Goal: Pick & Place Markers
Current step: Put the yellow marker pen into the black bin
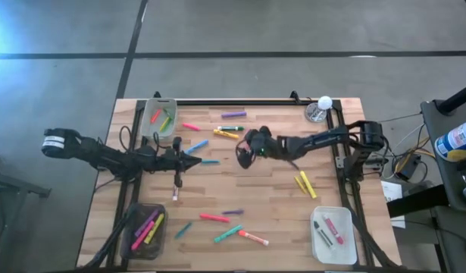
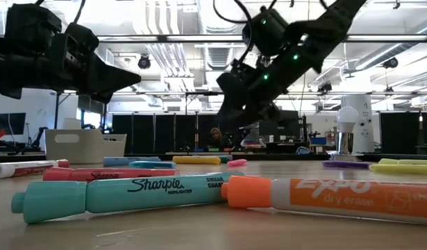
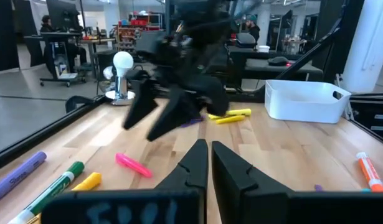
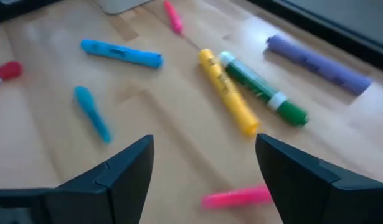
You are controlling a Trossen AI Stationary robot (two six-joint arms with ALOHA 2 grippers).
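Observation:
Markers lie scattered on the wooden table [image 1: 278,212]. My right gripper [image 1: 243,155] hangs open above the table's middle, fingers pointing down. In the right wrist view [image 4: 205,143] a pink marker [image 4: 236,197] lies on the wood between its fingers, untouched. Beyond it lie a yellow marker [image 4: 228,93], a green one [image 4: 261,88], a purple one [image 4: 319,61], a blue one [image 4: 119,53] and a teal one [image 4: 91,113]. My left gripper [image 1: 196,160] is shut and empty, held level left of centre and pointing at the right gripper [image 3: 163,115].
A white bin [image 1: 161,118] at the far left holds markers, as do a dark bin [image 1: 134,241] at the near left and a white bin [image 1: 333,246] at the near right. A bulb-shaped lamp [image 1: 323,103] stands at the far right corner. More markers [image 1: 229,233] lie near the front edge.

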